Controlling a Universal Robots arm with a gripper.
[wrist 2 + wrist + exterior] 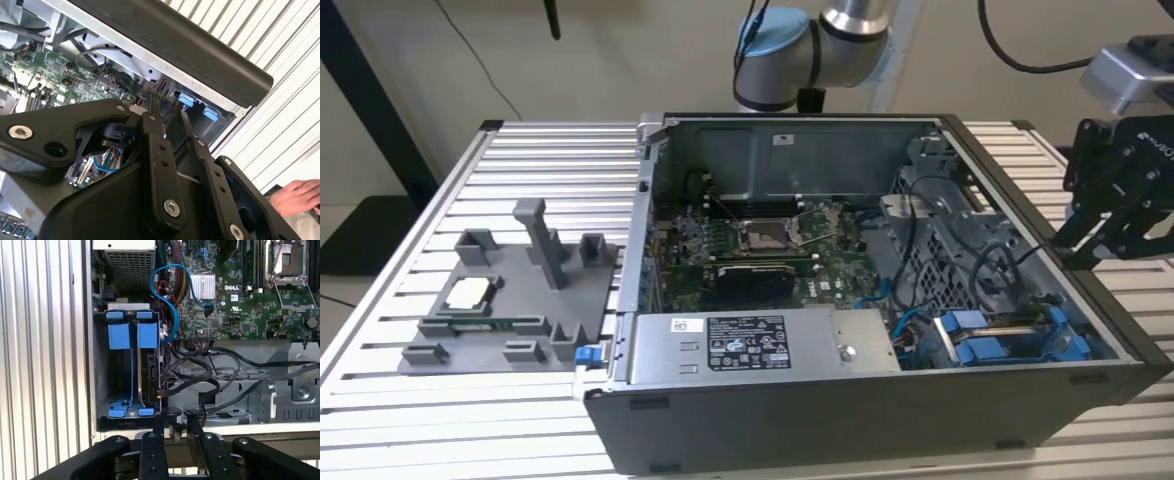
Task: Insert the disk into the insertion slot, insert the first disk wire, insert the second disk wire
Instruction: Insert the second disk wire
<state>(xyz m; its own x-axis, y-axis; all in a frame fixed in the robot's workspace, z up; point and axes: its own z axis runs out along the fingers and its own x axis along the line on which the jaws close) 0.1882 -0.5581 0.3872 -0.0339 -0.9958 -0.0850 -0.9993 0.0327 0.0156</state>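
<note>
While the gripper (pixel 1094 250) hangs above the open computer case (pixel 854 425), over the wall at the exterior view's right, its fingers (pixel 158 432) stand a narrow gap apart, and nothing can be seen held between them. The disk (pixel 151 375), in its blue carrier, sits on edge inside the insertion slot (pixel 101 375). That slot is the dark drive cage in the near corner of the case at the exterior view's right, just beside the grey power-supply box (pixel 761 345). From the gripper the disk lies below and toward the exterior view's left, its long axis running straight away from the fingertips along the case's near wall. A blue cable (pixel 172 315) loops from the motherboard (pixel 240 300) toward the cage; whether either wire is seated in the disk cannot be told. A person's hand (pixel 295 197) is in sight beyond the gripper in the second wrist view.
</note>
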